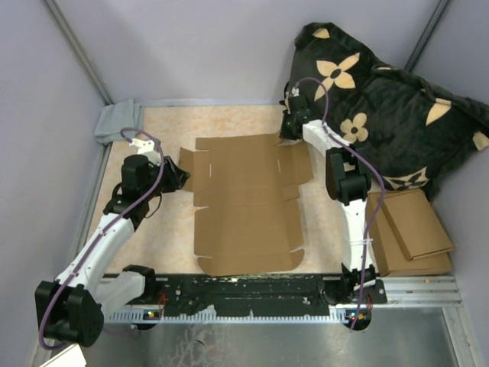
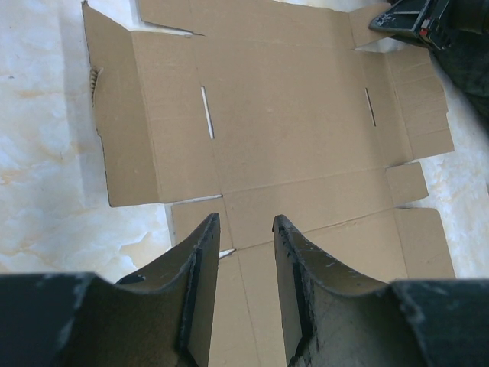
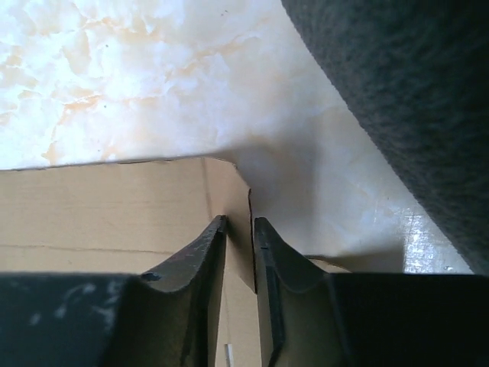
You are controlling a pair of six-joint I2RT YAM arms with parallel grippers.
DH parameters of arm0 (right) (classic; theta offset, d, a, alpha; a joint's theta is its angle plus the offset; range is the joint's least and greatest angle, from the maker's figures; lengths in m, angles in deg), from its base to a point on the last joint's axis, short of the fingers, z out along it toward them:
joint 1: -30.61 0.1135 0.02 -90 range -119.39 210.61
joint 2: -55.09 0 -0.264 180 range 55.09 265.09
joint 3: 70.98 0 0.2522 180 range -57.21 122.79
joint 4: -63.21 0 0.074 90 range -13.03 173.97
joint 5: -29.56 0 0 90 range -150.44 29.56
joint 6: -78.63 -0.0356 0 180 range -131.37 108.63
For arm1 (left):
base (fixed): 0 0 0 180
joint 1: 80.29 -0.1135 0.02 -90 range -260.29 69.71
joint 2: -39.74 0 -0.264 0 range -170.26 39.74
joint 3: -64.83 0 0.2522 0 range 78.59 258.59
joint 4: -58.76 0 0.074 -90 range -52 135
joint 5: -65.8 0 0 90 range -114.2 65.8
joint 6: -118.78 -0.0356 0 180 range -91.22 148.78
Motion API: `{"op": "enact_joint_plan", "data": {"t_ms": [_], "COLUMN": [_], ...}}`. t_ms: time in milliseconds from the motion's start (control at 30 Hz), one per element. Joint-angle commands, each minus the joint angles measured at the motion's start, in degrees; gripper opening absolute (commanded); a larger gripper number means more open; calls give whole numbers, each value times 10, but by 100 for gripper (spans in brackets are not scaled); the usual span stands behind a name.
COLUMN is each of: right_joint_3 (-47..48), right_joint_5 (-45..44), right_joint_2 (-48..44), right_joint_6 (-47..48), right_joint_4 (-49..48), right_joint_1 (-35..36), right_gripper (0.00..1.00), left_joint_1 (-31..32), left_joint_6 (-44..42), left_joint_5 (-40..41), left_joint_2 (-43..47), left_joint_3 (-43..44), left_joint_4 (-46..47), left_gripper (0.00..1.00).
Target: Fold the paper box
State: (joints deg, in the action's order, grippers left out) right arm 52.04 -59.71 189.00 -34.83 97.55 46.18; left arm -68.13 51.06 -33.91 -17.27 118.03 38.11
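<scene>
The paper box (image 1: pixel 244 202) lies unfolded and mostly flat in the middle of the table, a brown sheet with flaps and slits. My left gripper (image 1: pixel 180 177) stands open at the sheet's left edge. In the left wrist view its jaws (image 2: pixel 246 219) frame bare cardboard (image 2: pixel 290 122) with nothing between them. My right gripper (image 1: pixel 289 128) is at the box's far right corner. In the right wrist view its jaws (image 3: pixel 240 220) have closed narrowly on the raised edge of the corner flap (image 3: pixel 229 191), which throws a shadow on the table.
A black cushion with tan flowers (image 1: pixel 390 99) leans in the back right corner, close behind the right gripper. A stack of flat cardboard pieces (image 1: pixel 412 233) lies at the right. A grey cloth (image 1: pixel 118 122) sits in the back left corner.
</scene>
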Motion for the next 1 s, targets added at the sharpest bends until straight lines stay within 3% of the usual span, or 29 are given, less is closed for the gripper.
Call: {"op": "enact_joint_plan", "data": {"t_ms": [0, 133, 300, 667, 967], "right_joint_3": [46, 46, -11, -445, -637], "right_joint_5": [-1, -4, -13, -50, 2], "right_joint_2": [-14, -24, -86, -394, -546], "right_joint_6": [17, 33, 73, 138, 126], "right_joint_4": [-11, -11, -60, -486, -632], "right_joint_1": [-10, -5, 17, 81, 88], "right_gripper": [16, 1, 0, 0, 0], "left_joint_1": [2, 2, 2, 2, 0], "left_joint_6": [2, 2, -5, -13, -29], "left_joint_5": [-9, -10, -9, -1, 63], "left_joint_2": [-3, -3, -7, 1, 25], "left_joint_3": [15, 17, 24, 27, 39], "left_joint_4": [1, 0, -9, -10, 3], "left_gripper": [41, 40, 40, 43, 51]}}
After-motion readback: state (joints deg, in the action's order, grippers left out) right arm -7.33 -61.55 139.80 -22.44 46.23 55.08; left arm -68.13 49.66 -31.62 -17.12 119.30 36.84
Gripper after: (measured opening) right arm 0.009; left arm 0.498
